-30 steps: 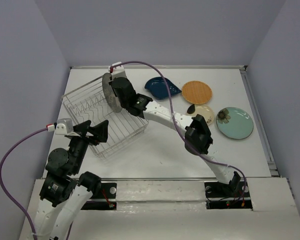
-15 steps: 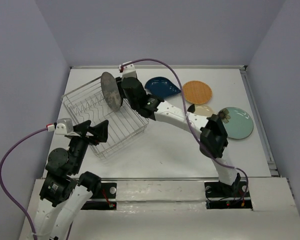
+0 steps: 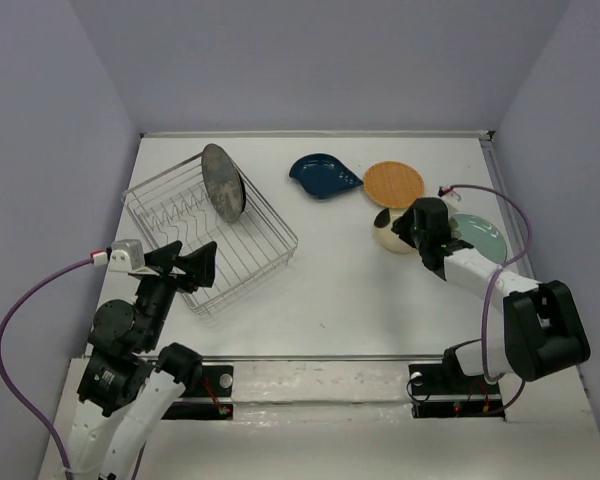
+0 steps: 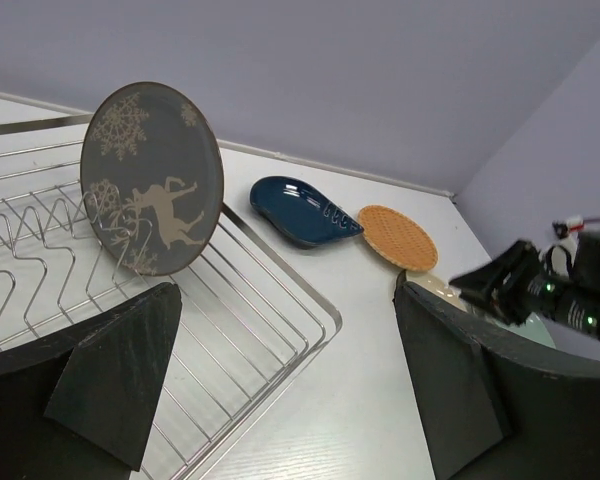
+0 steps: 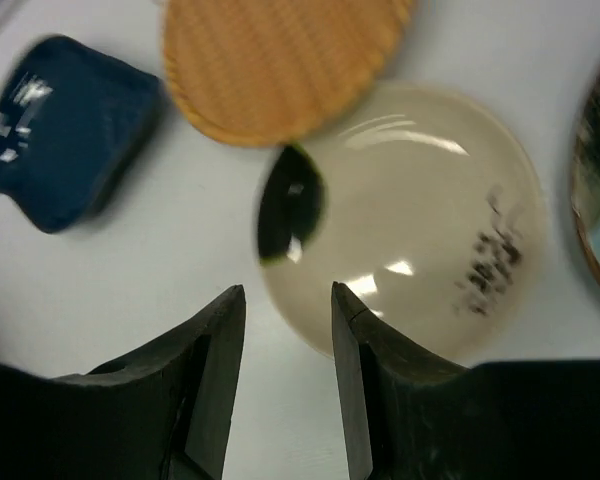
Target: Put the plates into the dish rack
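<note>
Ok, we start w/ the white table (image 3: 330, 300), everything sits on it. Biggest item there is the dish rack (image 3: 242, 262): silver wire, on the far-left part of the table, turned at an angle to the table edges. Only one plate is loaded. The grey deer plate (image 3: 223, 182) stands upright betw. the tines at the rack's far end, pattern side facing the near-left.

Arms next. L gripper (image 3: 185, 262) hangs over the rack's near side w/ jaws wide apart and nothing in them. From its own cam we see rack wires and white table betw. the two fingers.

R gripper (image 3: 405, 228) is on the right side, low over the cream plate (image 5: 410, 220). Jaws are apart, nothing clamped, and the plate's near-left rim shows in the gap. Whether a finger touches the plate we can't tell, the right wrist pic is blurry.

The other plates lie flat on the table, right of the rack and well apart from it:
- teal floral plate (image 3: 485, 245), the widest, just beside the cream one and partly behind the R arm
- orange plate (image 3: 394, 184), meeting the cream plate's far rim by its dark mark
- dark blue leaf dish (image 3: 325, 176), the smallest, just left of the orange one
</note>
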`<state>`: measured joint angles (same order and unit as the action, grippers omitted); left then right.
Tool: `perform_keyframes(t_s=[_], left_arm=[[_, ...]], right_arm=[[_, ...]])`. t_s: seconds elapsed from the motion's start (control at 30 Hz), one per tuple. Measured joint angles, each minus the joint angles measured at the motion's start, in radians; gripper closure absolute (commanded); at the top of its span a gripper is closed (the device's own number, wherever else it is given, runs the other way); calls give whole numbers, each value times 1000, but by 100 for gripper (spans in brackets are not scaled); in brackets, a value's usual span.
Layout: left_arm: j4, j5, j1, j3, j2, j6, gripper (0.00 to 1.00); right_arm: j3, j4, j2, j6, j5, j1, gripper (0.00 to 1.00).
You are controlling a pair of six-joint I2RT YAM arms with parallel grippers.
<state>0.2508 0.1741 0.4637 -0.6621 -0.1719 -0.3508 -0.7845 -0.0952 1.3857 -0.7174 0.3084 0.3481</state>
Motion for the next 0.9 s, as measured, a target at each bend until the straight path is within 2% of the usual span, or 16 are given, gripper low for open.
perform_keyframes(t_s=[0.13, 0.3, 0.47, 0.63, 0.9], left_arm=[[0, -2, 2, 0, 2, 0, 1], [0, -2, 7, 0, 2, 0, 1], [0, -2, 8, 0, 2, 0, 1], [0, -2, 8, 0, 3, 0, 1], [0, -2, 12, 0, 3, -1, 1]], right_arm=[[222, -4, -76, -114, -102, -141, 55], [290, -63, -98, -196, -188, -262, 55], [306, -117, -97, -238, -214, -282, 56], [311, -134, -59, -257, -225, -290, 61], [327, -151, -43, -274, -213, -290, 61]])
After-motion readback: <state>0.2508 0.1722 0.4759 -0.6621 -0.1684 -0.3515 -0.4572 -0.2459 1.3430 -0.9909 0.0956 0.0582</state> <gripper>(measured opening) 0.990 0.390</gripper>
